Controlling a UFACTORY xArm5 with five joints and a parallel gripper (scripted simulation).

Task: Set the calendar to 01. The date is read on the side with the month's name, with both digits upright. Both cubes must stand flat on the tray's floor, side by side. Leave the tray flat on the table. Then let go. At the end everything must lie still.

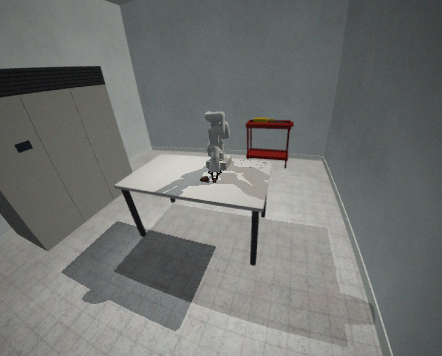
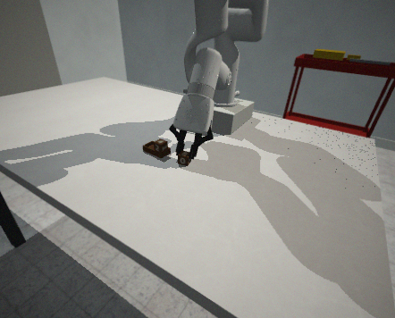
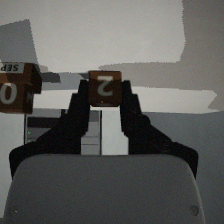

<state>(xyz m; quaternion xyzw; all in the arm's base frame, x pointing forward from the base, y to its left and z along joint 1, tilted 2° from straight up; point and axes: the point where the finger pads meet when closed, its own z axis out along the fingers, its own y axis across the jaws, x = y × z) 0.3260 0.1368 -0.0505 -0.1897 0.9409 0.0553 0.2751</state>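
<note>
Hand pinching loose cube w/ a 2 on it; 1 cube in tray alrdy, 01 not set yet

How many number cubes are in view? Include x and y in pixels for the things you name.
2. One cube (image 2: 183, 159) (image 3: 105, 89) is between the fingers of the tool (image 2: 186, 157) (image 3: 105, 91), outside the tray (image 2: 152, 152); the other (image 2: 161, 146) (image 3: 9, 96) sits at the tray.
</note>
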